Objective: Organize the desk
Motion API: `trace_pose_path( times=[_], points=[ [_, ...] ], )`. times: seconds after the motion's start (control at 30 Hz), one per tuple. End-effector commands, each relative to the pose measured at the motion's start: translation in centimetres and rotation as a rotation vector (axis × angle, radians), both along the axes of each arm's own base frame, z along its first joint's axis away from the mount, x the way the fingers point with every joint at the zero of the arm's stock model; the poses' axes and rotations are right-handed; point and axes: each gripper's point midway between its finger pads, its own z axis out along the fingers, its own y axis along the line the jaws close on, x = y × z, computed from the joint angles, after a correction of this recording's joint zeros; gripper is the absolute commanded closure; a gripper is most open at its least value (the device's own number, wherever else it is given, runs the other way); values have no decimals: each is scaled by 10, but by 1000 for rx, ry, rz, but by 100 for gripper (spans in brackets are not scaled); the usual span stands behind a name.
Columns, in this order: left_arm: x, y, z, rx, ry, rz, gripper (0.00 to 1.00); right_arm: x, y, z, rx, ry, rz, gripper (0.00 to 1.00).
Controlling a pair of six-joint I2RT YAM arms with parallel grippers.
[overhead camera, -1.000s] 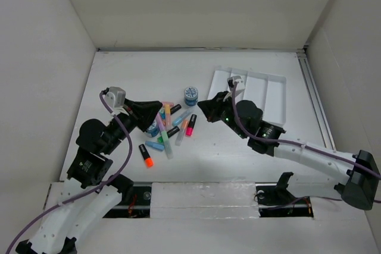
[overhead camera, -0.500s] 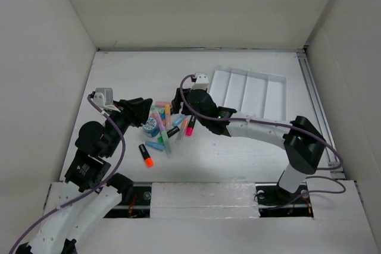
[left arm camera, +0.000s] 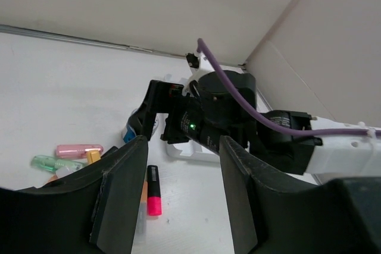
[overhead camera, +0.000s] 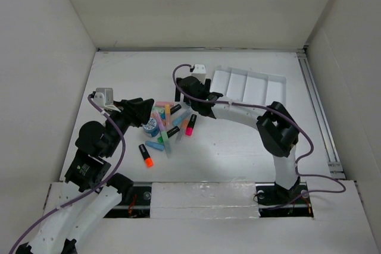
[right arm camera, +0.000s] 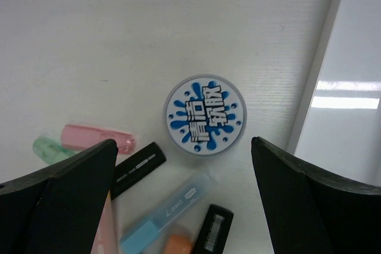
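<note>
The right wrist camera is giving us what the top view is hiding: a round tub (right arm camera: 204,115) with a blue splash label is sitting directly below the right end effector (right arm camera: 183,144), whose fingers (right arm camera: 65,194) are spreading wide with nothing between them. From above, that right end effector (overhead camera: 177,94) is covering the tub completely.

The left wrist camera is showing the left end effector (left arm camera: 184,144) gaping open and empty too, with the right arm's black wrist (left arm camera: 220,117) filling the middle of its view.

In the top view the left end effector (overhead camera: 149,111) is hanging at 9 o'clock of the marker pile (overhead camera: 172,124), just beside a second blue-topped tub (overhead camera: 152,128). An orange-tipped marker (overhead camera: 146,155) is lying apart at 7 o'clock of the pile, and a pink highlighter (overhead camera: 190,125) is resting at its 3 o'clock edge. The white compartmented tray (overhead camera: 262,90) is sitting at 2 o'clock of the pile, its long edge near the round tub.

The counter (overhead camera: 238,141), plain matte white, is spreading under everything and carrying pile and tray alike, with white walls (overhead camera: 196,4) closing it in on three sides.
</note>
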Motion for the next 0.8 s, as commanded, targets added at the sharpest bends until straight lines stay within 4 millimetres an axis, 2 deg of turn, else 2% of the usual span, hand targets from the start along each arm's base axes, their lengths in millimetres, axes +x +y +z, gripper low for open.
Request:
trace_pose_path(
  times=[0.0,0.1,0.37,0.4,0.53,0.57,0.6,0.67,0.7,0.77],
  points=[
    [-1,-5,14,-24,-38,-25,52,21,-6,12,-24,-22,-34,1],
    [1,-6,12,-20,-34,-24,52,25,-2,10,-12,-5,-9,1],
    [1,-9,12,-22,-33,-42,52,40,0,-20,-59,35,-10,5],
    [1,-9,12,-21,-35,-41,52,43,3,-17,-58,29,-8,6],
    [0,-8,12,-20,-37,-41,52,47,4,-27,-85,40,-16,9],
    [0,-9,12,-22,-36,-41,52,48,3,-28,-86,41,-22,14],
    [-1,-9,12,-21,-35,-44,52,48,4,-29,-85,40,-22,27],
    [-1,-9,13,-23,-39,-48,52,52,0,-27,-81,35,-32,34],
    [-1,-9,13,-23,-39,-48,52,53,1,-25,-74,31,-32,46],
    [-1,-9,12,-21,-39,-47,52,53,2,-17,-61,20,-33,45]
  ],
)
